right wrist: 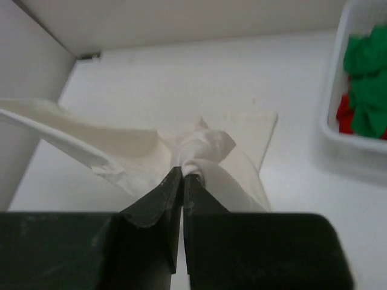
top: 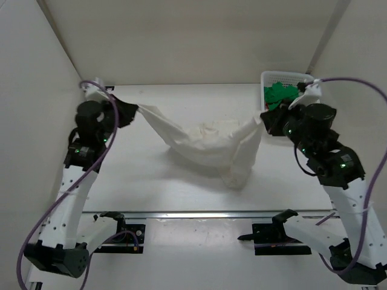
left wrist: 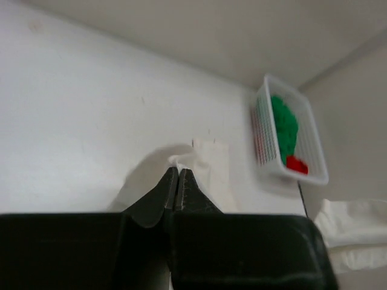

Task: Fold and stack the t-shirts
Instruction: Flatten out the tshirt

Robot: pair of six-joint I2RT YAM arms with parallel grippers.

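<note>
A white t-shirt (top: 208, 148) hangs stretched between my two grippers above the table, sagging in the middle with a fold drooping at the lower right. My left gripper (top: 134, 113) is shut on its left end; in the left wrist view the gripper (left wrist: 179, 171) pinches a thin edge of the white t-shirt (left wrist: 208, 163). On the right, the other gripper (top: 263, 119) is shut on the opposite end; in its wrist view that gripper (right wrist: 183, 171) clamps a bunched knot of the white t-shirt (right wrist: 205, 148). A green t-shirt (top: 279, 92) and a red t-shirt (right wrist: 343, 115) lie in the basket.
A white lattice basket (top: 266, 78) stands at the table's back right corner, just behind my right gripper. White walls close in the table at the left, back and right. A rail with the arm bases runs along the near edge.
</note>
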